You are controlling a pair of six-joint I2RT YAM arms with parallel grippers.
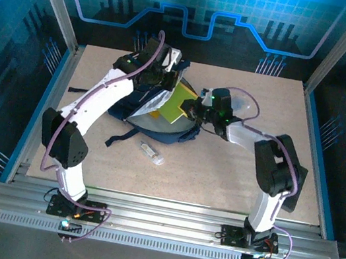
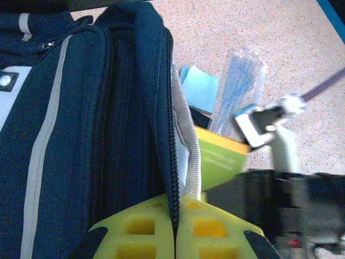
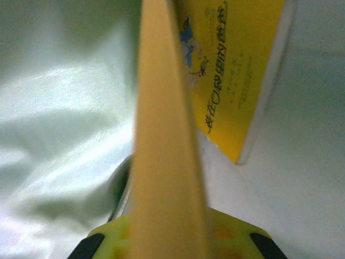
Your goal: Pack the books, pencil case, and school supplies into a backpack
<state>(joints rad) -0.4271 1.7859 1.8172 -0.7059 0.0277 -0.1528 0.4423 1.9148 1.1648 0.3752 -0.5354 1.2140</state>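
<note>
- Left gripper [image 2: 175, 218] pinches the backpack [image 2: 81, 135] rim at table's 11 o'clock, likely holding the mouth open.
- Right gripper [image 3: 170, 237] clamps the lime-green book [image 1: 179, 100] edge-on, to slide beside the yellow book [image 3: 237, 65].

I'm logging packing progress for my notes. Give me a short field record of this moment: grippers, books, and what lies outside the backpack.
left gripper: shut on backpack opening edge
right gripper: shut on thin book, seen edge-on
yellow book: just beyond it, cartoon cover showing
clear tube: on table, apart from backpack
pale-blue pad, pencil case: on table beside backpack
</note>
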